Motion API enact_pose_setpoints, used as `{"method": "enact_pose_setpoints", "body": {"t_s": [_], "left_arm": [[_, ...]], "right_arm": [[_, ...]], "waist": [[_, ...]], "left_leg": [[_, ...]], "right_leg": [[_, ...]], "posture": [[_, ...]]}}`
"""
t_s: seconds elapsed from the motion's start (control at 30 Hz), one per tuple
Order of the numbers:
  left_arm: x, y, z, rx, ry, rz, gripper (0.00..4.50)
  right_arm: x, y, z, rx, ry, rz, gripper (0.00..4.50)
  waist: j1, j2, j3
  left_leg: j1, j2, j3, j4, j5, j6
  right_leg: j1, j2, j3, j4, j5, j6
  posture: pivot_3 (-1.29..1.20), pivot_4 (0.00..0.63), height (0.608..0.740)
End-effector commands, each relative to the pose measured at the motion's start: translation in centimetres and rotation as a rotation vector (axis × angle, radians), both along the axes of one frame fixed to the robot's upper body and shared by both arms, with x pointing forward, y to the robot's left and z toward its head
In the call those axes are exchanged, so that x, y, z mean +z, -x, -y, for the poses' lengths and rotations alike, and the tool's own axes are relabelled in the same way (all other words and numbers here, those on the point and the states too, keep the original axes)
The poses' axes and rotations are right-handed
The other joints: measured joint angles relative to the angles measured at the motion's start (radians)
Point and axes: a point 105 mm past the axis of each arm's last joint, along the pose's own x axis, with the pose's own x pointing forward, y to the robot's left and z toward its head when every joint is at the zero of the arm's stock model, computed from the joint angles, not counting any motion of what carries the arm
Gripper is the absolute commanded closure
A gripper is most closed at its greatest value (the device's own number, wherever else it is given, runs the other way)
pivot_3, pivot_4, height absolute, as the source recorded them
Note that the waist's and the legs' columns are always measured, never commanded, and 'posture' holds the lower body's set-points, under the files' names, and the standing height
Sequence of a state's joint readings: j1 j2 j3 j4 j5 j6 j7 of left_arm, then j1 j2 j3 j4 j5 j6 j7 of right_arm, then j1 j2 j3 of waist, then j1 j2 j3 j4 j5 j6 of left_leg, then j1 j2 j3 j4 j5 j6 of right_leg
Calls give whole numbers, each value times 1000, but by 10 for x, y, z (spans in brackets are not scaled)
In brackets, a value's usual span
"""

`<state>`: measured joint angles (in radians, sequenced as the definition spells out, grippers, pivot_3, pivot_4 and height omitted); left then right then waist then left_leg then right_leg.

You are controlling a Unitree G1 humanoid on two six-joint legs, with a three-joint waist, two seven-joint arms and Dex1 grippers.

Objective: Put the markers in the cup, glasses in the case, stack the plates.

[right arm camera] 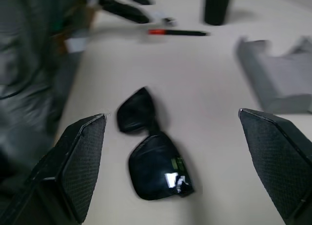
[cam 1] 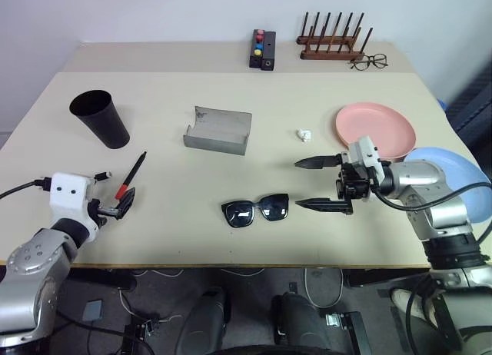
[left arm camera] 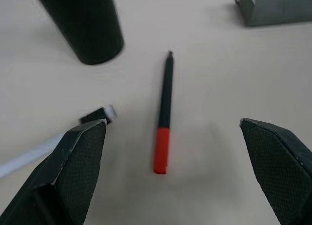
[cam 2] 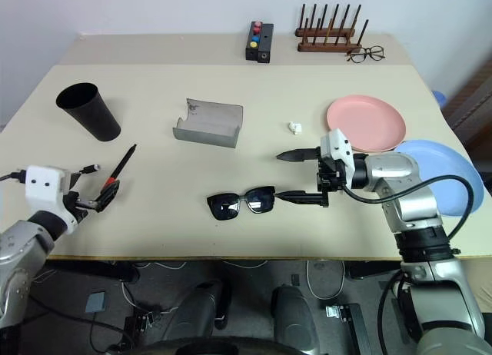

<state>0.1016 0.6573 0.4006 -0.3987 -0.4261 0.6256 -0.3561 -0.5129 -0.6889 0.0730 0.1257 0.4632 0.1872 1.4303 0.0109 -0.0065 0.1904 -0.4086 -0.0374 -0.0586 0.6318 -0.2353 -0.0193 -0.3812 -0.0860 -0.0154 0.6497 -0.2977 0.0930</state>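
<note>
- Right claw point(cam 1: 314, 184) hangs with fingers spread wide and empty, pointing across the tabletop point(cam 1: 177, 217) toward the black sunglasses point(cam 1: 256, 210), its tips just beside the frame but not touching.
- Left claw point(cam 1: 121, 203) stands fully open near the tabletop's front left edge, gripping nothing; the black marker with the red tip point(left arm camera: 164, 115) lies just ahead of it, between its fingers in the wrist view.
- White marker with black ends point(left arm camera: 95, 117) lies beside the left claw, partly hidden behind one finger.
- Black cup point(cam 1: 101, 118) stands upright at the tabletop's far left, beyond the markers.
- Grey case point(cam 1: 217, 129) sits open mid-table, well behind the sunglasses.
- Salmon pink plate point(cam 1: 374, 130) lies flat on the right; the light blue plate point(cam 1: 459, 177) lies just beside it nearer the right edge, partly behind the right arm.
- Small white object point(cam 1: 304, 134) rests between case and pink plate.
</note>
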Motion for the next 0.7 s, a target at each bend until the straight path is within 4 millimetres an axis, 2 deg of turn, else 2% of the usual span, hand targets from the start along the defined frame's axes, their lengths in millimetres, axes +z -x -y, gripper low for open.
{"method": "enact_pose_setpoints", "body": {"t_s": [0.03, 0.23, 0.37, 0.5, 0.7], "left_arm": [[17, -11, 6, -92, -51, -34, 0], [21, -27, 1, -156, -80, -121, 0], [17, -34, -7, -152, -71, -164, 0], [4, -38, -14, -121, -61, -195, 0], [-2, -48, -18, -89, -35, -221, 0]], "right_arm": [[12, -2, -17, 86, 6, 58, 55], [24, -19, -37, 69, -37, 98, 55], [20, -26, -40, 56, -37, 87, 55], [17, -32, -47, 40, -45, 86, 55], [19, -35, -59, 40, -65, 110, 55]], "waist": [[-1, 0, 0], [-8, 0, 0], [-9, 0, 0], [-10, 0, 0], [-21, 0, 0]], "left_leg": [[0, 0, 0, 0, 0, 0], [-1, 0, 1, -2, 1, -2], [-2, 0, 1, -3, 1, -2], [-2, 0, 2, -2, 1, -2], [-2, 0, 2, -2, 1, -3]], "right_leg": [[0, 0, 0, 1, 0, 0], [-4, 0, 2, 2, 0, 0], [-6, 0, 2, 4, 0, 0], [-7, 0, 2, 5, 0, 0], [-8, 0, 2, 6, 0, 0]], "posture": [[0, 150, 740], [0, 150, 740], [0, 150, 740], [0, 150, 740], [0, 150, 740]]}}
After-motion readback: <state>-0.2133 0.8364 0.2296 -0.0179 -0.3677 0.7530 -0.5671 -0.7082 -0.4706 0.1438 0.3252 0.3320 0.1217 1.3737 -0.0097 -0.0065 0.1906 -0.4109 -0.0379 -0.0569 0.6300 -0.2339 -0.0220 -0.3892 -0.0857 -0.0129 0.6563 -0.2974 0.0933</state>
